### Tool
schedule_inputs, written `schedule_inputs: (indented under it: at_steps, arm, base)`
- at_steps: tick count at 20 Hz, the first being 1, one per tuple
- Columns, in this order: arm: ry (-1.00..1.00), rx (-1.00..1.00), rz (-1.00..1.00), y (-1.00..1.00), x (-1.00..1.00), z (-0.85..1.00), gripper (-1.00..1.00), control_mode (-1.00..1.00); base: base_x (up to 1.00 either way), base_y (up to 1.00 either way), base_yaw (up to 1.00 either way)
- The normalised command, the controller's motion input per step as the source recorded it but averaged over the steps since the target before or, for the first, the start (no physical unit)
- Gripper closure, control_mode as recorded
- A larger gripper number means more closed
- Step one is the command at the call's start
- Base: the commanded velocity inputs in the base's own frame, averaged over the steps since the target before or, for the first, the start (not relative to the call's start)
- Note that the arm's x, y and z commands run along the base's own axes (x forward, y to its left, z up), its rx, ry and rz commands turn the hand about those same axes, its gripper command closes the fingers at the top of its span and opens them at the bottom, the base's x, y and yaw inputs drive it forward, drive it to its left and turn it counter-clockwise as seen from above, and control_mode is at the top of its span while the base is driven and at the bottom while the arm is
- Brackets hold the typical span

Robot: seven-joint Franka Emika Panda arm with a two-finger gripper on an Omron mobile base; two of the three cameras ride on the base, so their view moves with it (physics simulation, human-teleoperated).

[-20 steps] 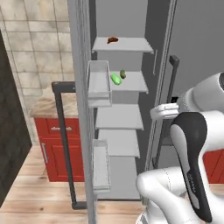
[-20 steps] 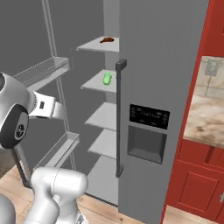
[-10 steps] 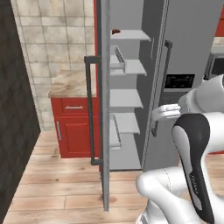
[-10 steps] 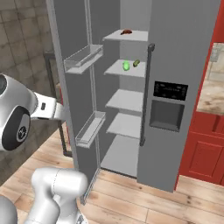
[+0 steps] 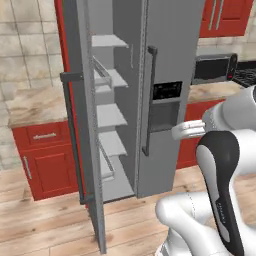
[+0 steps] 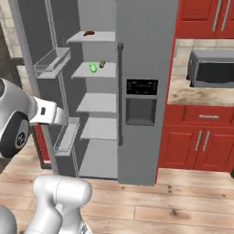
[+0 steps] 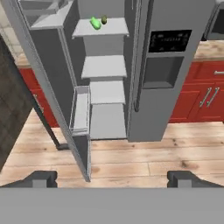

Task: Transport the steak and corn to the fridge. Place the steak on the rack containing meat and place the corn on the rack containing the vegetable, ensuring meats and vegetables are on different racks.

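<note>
Fridge (image 6: pixel 146 68) open, one steak (image 6: pixel 88 33), one corn (image 6: pixel 93 68), one vegetable (image 6: pixel 102 64)

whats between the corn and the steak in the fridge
In the right base view, the bright light-green corn cob lies one shelf below the dark reddish-brown steak. Between them is only the pale grey top shelf panel and bare fridge interior.

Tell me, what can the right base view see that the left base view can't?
Right base view alone: the steak on the top rack and, one rack down, the corn beside the vegetable. Left base view alone: the open door's long dark handle. Both: the open fridge, its dispenser panel, the microwave.
</note>
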Motion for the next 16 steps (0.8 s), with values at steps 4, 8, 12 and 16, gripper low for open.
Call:
schedule_inputs:
  at_steps: [4, 8, 12, 16]
  arm:
    - [0.00, 0.00, 0.00, 0.00, 0.00, 0.00, -1.00, 1.00]
    - [0.00, 0.00, 0.00, 0.00, 0.00, 0.00, -1.00, 1.00]
    - [0.00, 0.00, 0.00, 0.00, 0.00, 0.00, -1.00, 1.00]
    - [0.00, 0.00, 0.00, 0.00, 0.00, 0.00, -1.00, 1.00]
  base:
    - [-0.33, 0.56, -0.85]
    - [-0.38, 0.71, -0.77]
    - [-0.96, 0.78, -0.68]
    - [-1.00, 0.69, -0.69]
